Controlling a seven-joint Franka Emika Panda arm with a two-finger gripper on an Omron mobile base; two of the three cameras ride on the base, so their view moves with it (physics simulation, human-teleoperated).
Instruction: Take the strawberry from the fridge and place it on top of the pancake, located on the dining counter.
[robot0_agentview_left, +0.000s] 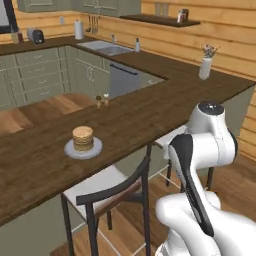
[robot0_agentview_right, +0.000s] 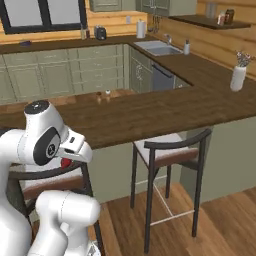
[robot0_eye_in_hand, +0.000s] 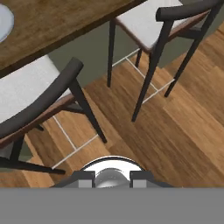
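A stack of pancakes (robot0_agentview_left: 82, 138) sits on a grey plate (robot0_agentview_left: 70, 150) on the dark-brown dining counter (robot0_agentview_left: 150, 110), towards its left. In the right base view a small dark-red strawberry (robot0_agentview_right: 65, 162) shows under the white hand. The hand hangs in front of the counter's near edge, higher than the countertop (robot0_agentview_right: 150, 112) and above a chair. Seen from the hand, the fingertips (robot0_eye_in_hand: 86, 177) point down at the wooden floor, and the plate's rim (robot0_eye_in_hand: 3, 19) shows at the top left on the counter (robot0_eye_in_hand: 52, 26). The fridge is out of view.
Two dark-framed chairs with pale seats (robot0_agentview_left: 112, 192) (robot0_agentview_right: 172, 150) stand against the counter's near side, right under the hand. Two small shakers (robot0_agentview_left: 102, 101) stand at the counter's far edge and a white vase (robot0_agentview_left: 205, 67) at its right end. The sink (robot0_agentview_left: 105, 47) lies behind.
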